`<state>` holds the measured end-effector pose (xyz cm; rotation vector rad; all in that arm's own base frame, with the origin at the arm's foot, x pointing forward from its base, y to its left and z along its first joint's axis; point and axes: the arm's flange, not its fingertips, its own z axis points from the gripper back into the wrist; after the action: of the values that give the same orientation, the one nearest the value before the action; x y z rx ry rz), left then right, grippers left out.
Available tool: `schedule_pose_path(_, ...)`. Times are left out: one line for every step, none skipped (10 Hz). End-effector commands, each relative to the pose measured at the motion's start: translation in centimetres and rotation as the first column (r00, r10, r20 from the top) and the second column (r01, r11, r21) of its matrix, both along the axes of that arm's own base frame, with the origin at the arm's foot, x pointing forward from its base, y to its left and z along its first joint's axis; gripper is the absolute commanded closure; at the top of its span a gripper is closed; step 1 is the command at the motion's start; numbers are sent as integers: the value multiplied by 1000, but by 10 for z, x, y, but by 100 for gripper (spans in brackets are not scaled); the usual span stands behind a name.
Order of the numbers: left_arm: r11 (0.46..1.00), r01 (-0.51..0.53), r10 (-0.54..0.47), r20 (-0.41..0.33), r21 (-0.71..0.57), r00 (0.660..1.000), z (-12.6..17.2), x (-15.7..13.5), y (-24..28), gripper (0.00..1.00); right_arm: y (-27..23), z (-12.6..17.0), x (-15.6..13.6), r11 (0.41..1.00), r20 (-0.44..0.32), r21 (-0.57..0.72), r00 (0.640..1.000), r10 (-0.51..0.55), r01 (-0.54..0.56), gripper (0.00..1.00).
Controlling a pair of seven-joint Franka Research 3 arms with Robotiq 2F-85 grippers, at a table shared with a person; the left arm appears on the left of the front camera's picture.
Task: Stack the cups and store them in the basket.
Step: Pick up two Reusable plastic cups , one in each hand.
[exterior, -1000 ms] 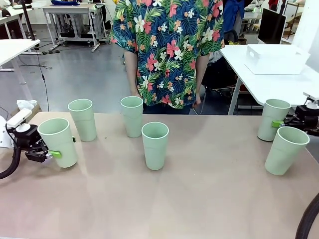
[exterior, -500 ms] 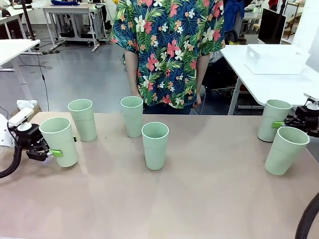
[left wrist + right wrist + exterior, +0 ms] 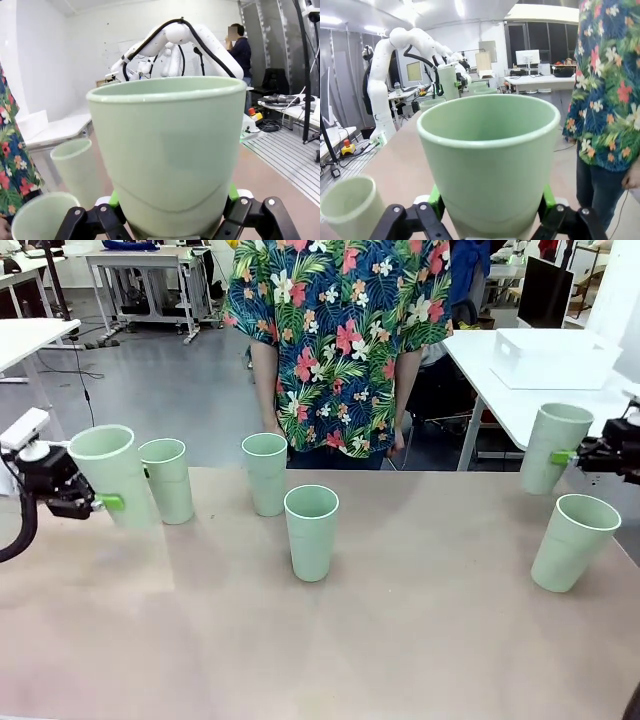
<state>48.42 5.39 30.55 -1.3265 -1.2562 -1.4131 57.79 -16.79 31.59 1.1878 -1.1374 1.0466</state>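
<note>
Table (image 3: 400, 640) with a tan top, seen from your robot's side. Nearest you on the right, a pale green cup (image 3: 573, 540) stands free on the tabletop, mouth up. Near the middle, a second cup (image 3: 311, 530) stands upright on its own.

At the left edge, your left gripper (image 3: 110, 500) is clenched around the lower part of a third cup (image 3: 108, 465), which tilts slightly. At the right edge, your right gripper (image 3: 563, 456) grasps a fourth cup (image 3: 553, 440) low on its wall, mouth up.

Farther back, a fifth cup (image 3: 170, 480) stands just beside the cup in your left gripper. A sixth cup (image 3: 265, 472) stands near the far edge, in front of a person in a flowered shirt (image 3: 335, 340).

Beyond your table on the right, the white basket (image 3: 555, 358) sits on a separate white side table (image 3: 510, 415).
</note>
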Motion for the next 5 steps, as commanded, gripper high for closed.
schedule_pose_path(998,-48,49,24,-28,999,27,-21,-10,16,25,32,-22,997,-11,-22,997,-73,73,13)
schedule_pose_path(997,-70,71,41,-29,997,45,-25,-16,16,34,45,-30,996,-2,-22,996,-89,89,13)
schedule_pose_path(995,-93,94,47,-29,994,60,-30,-24,16,43,56,-41,995,-1,-15,995,-99,99,13)
schedule_pose_path(993,-112,113,45,-34,993,72,-33,-29,16,53,64,-55,993,6,-6,993,-117,117,13)
schedule_pose_path(992,-120,120,32,-26,992,81,-35,-37,16,62,70,-72,994,15,-8,994,-112,113,13)
